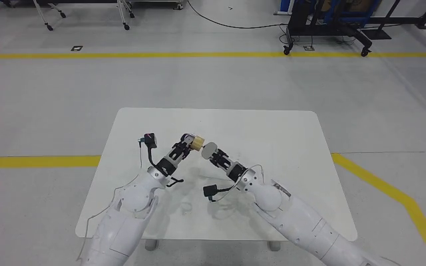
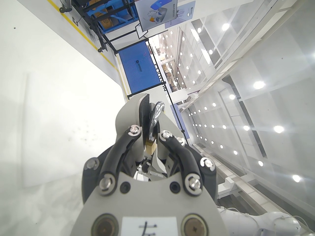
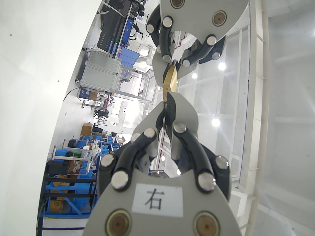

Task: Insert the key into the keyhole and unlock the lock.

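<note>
Above the middle of the white table [image 1: 279, 133] my two grippers meet tip to tip. The left gripper [image 1: 190, 142] is shut on a small brass padlock [image 1: 197, 141]. In the left wrist view the silver shackle [image 2: 157, 111] stands between its fingers [image 2: 144, 114] and the brass body [image 2: 150, 148] lies deeper in the grip. The right gripper [image 3: 169, 100] is shut, its tips just short of the free end of the padlock [image 3: 170, 81]. The key is hidden between its pads. The left gripper [image 3: 171, 73] faces it in the right wrist view.
Both arms are raised off the table, which carries nothing else. The table's front edge [image 1: 219, 238] runs under the forearms. Yellow floor lines [image 1: 200, 54] and racks lie far behind.
</note>
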